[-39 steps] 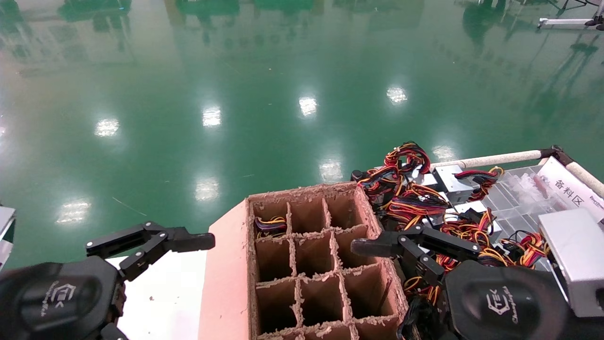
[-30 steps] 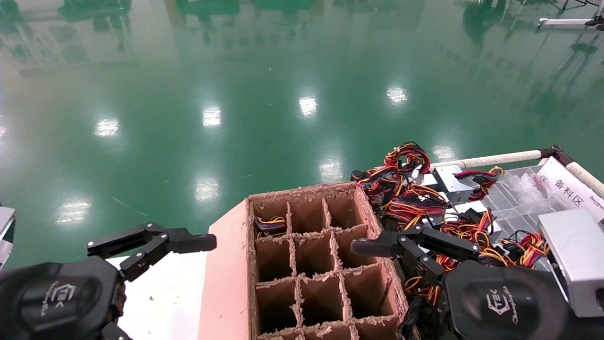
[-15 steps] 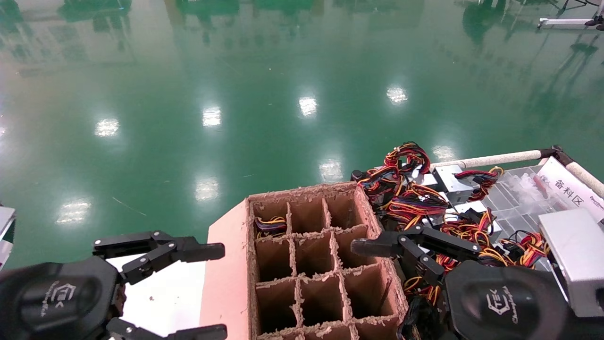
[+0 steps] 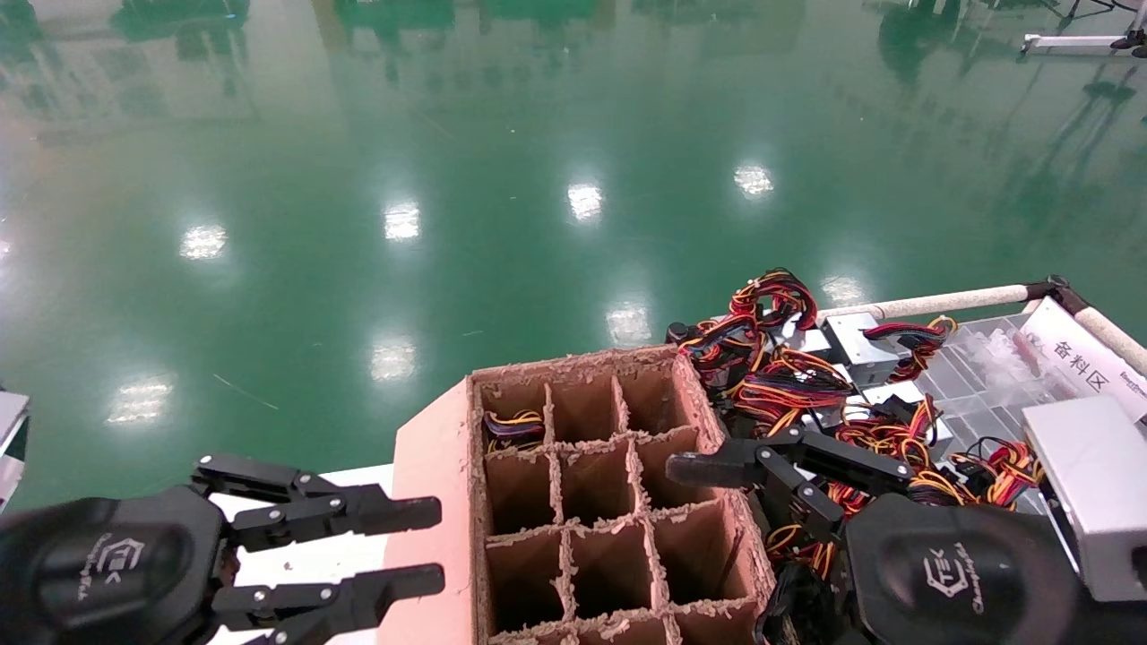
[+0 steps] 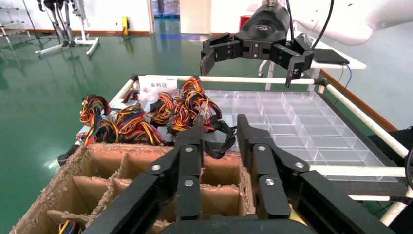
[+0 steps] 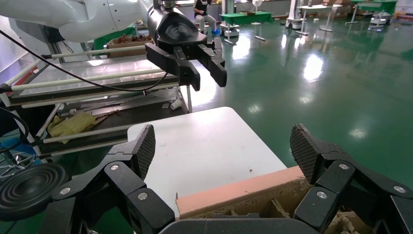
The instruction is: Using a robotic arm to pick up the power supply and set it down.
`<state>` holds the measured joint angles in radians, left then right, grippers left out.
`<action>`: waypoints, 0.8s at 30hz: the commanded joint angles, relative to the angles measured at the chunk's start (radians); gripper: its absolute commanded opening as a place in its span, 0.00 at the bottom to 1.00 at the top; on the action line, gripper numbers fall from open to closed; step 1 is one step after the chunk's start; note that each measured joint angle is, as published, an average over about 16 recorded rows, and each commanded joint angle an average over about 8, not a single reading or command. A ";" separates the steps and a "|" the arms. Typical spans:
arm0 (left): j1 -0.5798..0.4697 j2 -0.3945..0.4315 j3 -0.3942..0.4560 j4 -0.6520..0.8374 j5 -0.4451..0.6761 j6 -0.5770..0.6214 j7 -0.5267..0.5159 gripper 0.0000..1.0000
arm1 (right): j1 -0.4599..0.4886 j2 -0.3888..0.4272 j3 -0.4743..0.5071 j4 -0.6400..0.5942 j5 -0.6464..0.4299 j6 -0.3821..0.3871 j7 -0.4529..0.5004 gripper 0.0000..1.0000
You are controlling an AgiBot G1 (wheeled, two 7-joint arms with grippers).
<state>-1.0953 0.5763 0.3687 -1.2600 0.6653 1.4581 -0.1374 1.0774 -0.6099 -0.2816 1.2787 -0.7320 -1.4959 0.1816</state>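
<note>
Several silver-grey power supply boxes (image 4: pixel 862 339) lie in a tangle of red, yellow and black wires (image 4: pixel 789 381) on the right, just beyond the brown cardboard grid box (image 4: pixel 573 528). My right gripper (image 6: pixel 224 151) hovers wide open over the box's right edge, beside the pile, holding nothing; only its upper finger (image 4: pixel 717 466) shows in the head view. My left gripper (image 4: pixel 437 546) is partly closed, still closing, and empty at the box's left flap, pointing toward the box. One far-left cell holds a wire bundle (image 4: pixel 513 425).
A clear compartment tray (image 5: pixel 302 122) with a white label card (image 4: pixel 1084 358) sits behind the wire pile, framed by pipe rails (image 4: pixel 941 300). A white table (image 6: pixel 204 146) lies left of the box. Green floor lies beyond.
My left gripper has partly closed, so that its second finger has come into view. The right gripper and the power supplies have not moved.
</note>
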 commanded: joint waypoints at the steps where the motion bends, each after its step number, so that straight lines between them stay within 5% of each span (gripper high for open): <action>1: 0.000 0.000 0.000 0.000 0.000 0.000 0.000 0.00 | 0.000 0.000 0.000 0.000 0.000 0.000 0.000 1.00; 10: 0.000 0.000 0.000 0.000 0.000 0.000 0.000 0.01 | 0.000 0.000 0.000 0.000 0.000 0.000 0.000 1.00; 12: 0.000 0.000 0.000 0.000 0.000 0.000 0.000 0.15 | 0.000 0.000 0.000 0.001 0.000 0.000 0.001 1.00; 18: 0.000 0.000 0.000 0.000 0.000 0.000 0.000 0.89 | 0.009 -0.013 -0.010 -0.015 -0.036 0.024 -0.010 1.00; 20: 0.000 0.000 0.000 0.000 0.000 0.000 0.000 1.00 | 0.023 -0.033 -0.021 -0.037 -0.074 0.051 -0.025 1.00; 24: 0.000 0.000 0.000 0.000 0.000 0.000 0.000 1.00 | 0.073 -0.101 -0.057 -0.109 -0.183 0.118 -0.076 1.00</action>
<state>-1.0954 0.5763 0.3688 -1.2599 0.6652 1.4581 -0.1374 1.1598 -0.7178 -0.3401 1.1593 -0.9103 -1.3903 0.0957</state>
